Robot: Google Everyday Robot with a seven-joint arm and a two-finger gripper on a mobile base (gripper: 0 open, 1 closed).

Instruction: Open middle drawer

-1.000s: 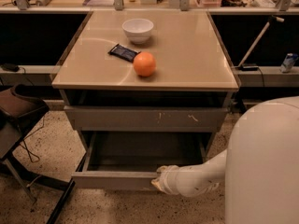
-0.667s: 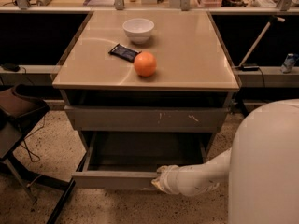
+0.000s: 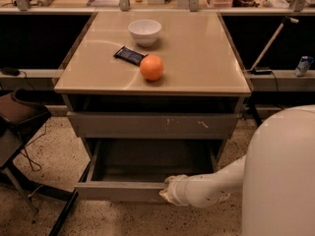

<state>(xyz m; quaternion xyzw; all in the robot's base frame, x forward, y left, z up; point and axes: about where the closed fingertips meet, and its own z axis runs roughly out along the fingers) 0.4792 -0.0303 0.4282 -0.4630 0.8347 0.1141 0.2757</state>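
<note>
Obs., camera view looking down at a grey cabinet from the front.

- Middle drawer [image 3: 142,167]: stands well out of the cabinet toward the camera. Its grey box interior is exposed and nothing is visible in it. The plain flat front is the nearest face, low in the view.
- Claw [image 3: 165,191]: at the drawer's front panel, right of the panel's centre, at or over the top edge of the front. It appears to touch the panel. The claw is shut. Whether it is clamped on the edge: cannot tell, since the wrist covers it.
- Arm [image 3: 211,186]: white, reaches in from the right, roughly level, from the robot's white body [image 3: 280,176], which fills the lower right corner.
- Relation: the drawer box lies behind and to the left of the claw; the claw is on the camera side of it.
- Scratched drawer front [image 3: 152,125]: directly above the open drawer, flush with the cabinet, white marks right of centre. A dark gap runs above it, under the counter.
- Counter [image 3: 206,58]: tan top. It carries a white bowl [image 3: 144,31] toward the back, a dark packet [image 3: 129,55] in front of it, and an orange [image 3: 151,67] just beside the packet, on its right.
- Chair [image 3: 19,117]: dark seat, left of the cabinet, on the speckled floor.
</note>
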